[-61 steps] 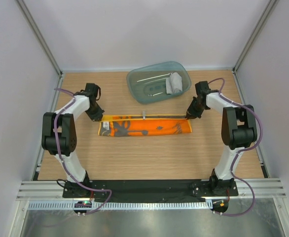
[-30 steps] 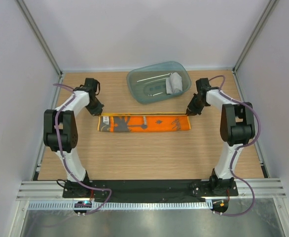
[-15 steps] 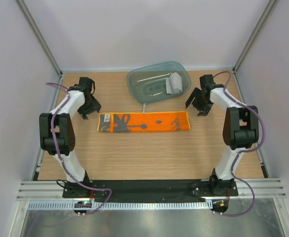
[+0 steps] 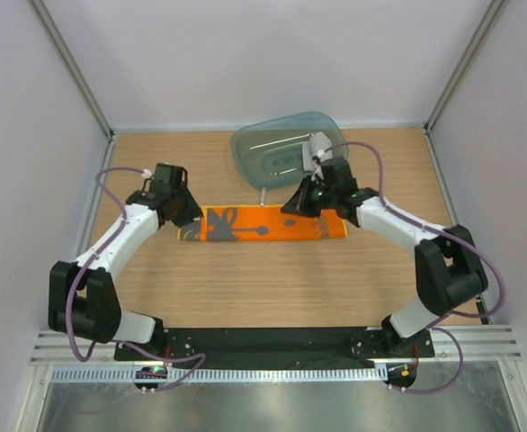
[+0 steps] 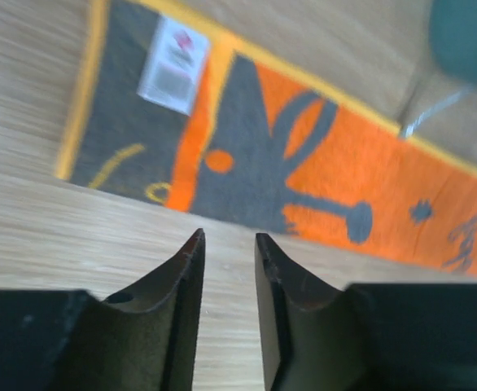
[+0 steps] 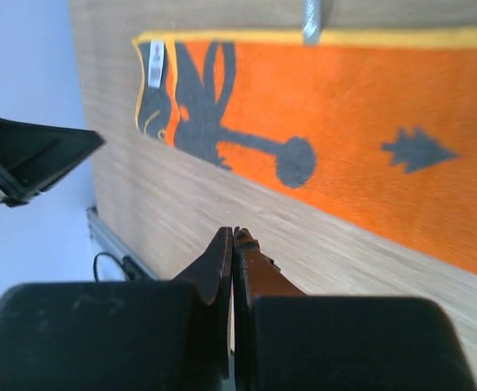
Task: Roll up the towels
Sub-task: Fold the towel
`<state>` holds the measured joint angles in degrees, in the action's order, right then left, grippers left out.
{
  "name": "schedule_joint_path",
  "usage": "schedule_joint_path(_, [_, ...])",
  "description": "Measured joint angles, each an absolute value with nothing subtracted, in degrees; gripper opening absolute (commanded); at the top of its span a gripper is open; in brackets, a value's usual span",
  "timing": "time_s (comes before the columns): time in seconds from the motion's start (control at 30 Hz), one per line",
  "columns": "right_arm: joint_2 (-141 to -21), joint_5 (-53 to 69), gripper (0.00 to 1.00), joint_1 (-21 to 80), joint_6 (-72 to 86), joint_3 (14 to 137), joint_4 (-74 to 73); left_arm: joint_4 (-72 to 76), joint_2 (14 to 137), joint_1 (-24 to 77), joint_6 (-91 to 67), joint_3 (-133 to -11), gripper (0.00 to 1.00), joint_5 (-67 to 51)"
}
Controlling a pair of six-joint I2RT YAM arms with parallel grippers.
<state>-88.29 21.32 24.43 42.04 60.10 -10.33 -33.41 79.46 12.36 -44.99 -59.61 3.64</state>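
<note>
Two pairs of jaws differ: the left jaws stand a little apart with nothing between them, and the right jaws are pressed together on nothing. Half a second earlier both were spread wide, beyond the ends of the yellow-orange towel (image 4: 263, 224). The left jaws now hang a hand's breadth above the bare worktop (image 4: 272, 279), close to the towel's near edge at its left end, where a white label (image 5: 173, 65) lies on the dark print. The right jaws, seen from their own wrist, point down at the wood just beside the towel's near edge. From above, the right arm (image 4: 398, 220) has swung in from the right side and now reaches across the towel's right half, its wrist just in front of the teal tray (image 4: 272, 135). The left arm (image 4: 120, 238) has come in to the towel's left end. The towel itself lies where it did, a long flat strip unrolled across the middle of the worktop, with its small loop (image 4: 262, 192) poking out at the far edge. The grey towel (image 4: 317, 151) rests bunched in the tray's right end, unmoved.
</note>
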Motion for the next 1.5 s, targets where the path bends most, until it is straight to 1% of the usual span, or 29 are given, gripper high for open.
schedule_joint_path(0.07, [-92.9, 25.4, 0.01, 26.5, 45.3, 57.8, -4.2, -30.4, 81.5, 15.2, -45.1, -56.6, 0.29, 0.0])
schedule_joint_path(0.1, [-95.4, 27.3, 0.01, 27.4, 46.7, 57.4, -1.5, -29.0, 82.9, 16.5, -45.1, -55.9, 0.25, -1.4])
schedule_joint_path(0.17, [-100.1, 30.5, 0.01, 28.5, 49.6, 57.3, 4.1, -26.1, 85.5, 18.2, -45.2, -55.2, 0.24, -4.3])
schedule_joint_path(0.33, [-108.9, 36.6, 0.01, 28.9, 55.7, 57.3, 16.5, -16.3, 90.7, 19.4, -46.9, -54.5, 0.23, -12.4])
schedule_joint_path(0.5, [-114.4, 38.9, 0.01, 28.9, 58.5, 56.8, 22.6, -8.5, 94.3, 21.4, -48.2, -54.5, 0.22, -17.1])
schedule_joint_path(0.67, [-115.5, 39.1, 0.01, 28.9, 58.3, 55.3, 23.1, -4.9, 97.9, 23.9, -49.1, -54.5, 0.19, -19.3])
schedule_joint_path(0.77, [-115.5, 38.7, 0.01, 28.9, 56.8, 55.2, 21.6, -3.5, 99.0, 24.4, -49.2, -53.2, 0.18, -19.5])
schedule_joint_path(1.0, [-115.5, 37.5, 0.01, 28.9, 53.0, 55.2, 17.1, -1.8, 98.1, 24.3, -49.3, -46.9, 0.18, -19.8])
schedule_joint_path(1.5, [-115.2, 40.2, 0.01, 26.9, 51.2, 51.8, 20.8, -2.6, 97.2, 24.0, -47.3, -46.7, 0.17, -17.8])
